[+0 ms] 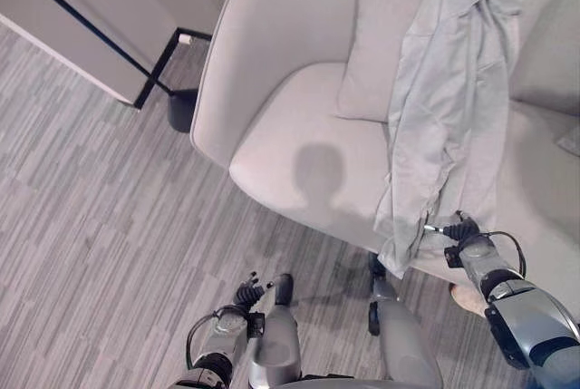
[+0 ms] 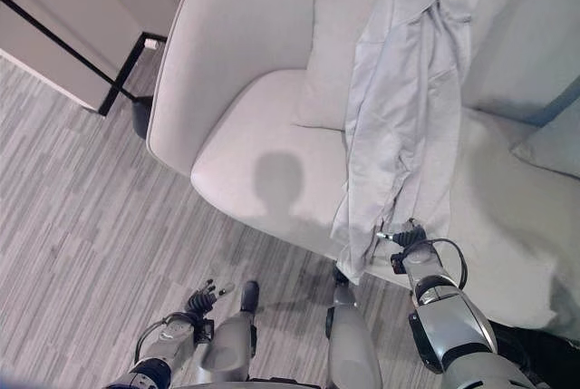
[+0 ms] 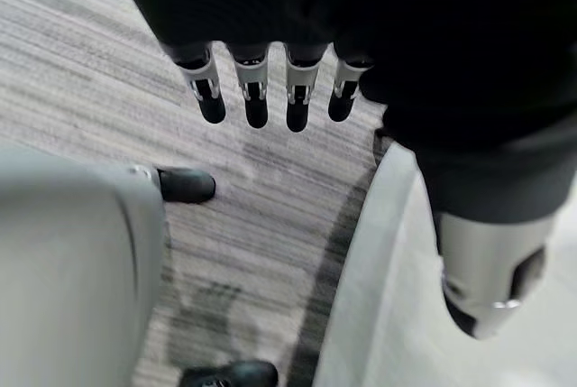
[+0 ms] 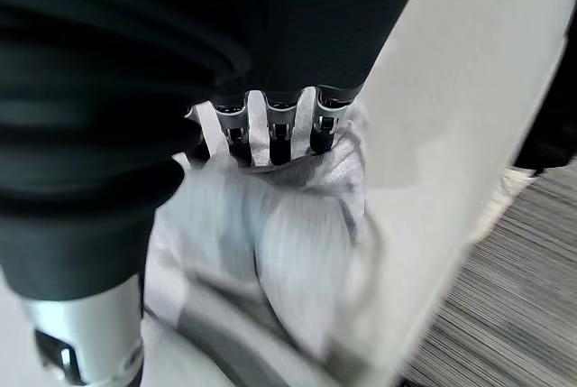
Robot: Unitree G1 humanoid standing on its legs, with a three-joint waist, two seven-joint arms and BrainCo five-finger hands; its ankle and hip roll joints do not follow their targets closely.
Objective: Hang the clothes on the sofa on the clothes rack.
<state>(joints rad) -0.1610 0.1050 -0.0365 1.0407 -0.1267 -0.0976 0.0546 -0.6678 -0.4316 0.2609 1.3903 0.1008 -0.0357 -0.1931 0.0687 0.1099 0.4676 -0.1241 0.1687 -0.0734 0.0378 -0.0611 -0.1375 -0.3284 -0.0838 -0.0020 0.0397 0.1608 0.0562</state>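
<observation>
Shirt point(image 1: 449, 108) hangs lengthwise down sofa point(image 1: 290, 135), hem at right hand point(image 2: 410, 242); left hand point(image 3: 270, 89) relaxed.

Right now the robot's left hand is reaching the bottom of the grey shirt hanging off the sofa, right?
Not quite: it is the right hand that reaches the bottom of the grey shirt hanging off the sofa. The right eye view shows it. The left hand hangs low over the floor.

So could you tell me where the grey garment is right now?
The grey garment drapes down the sofa back and seat on the robot's right, its lower edge at the right hand.
</observation>
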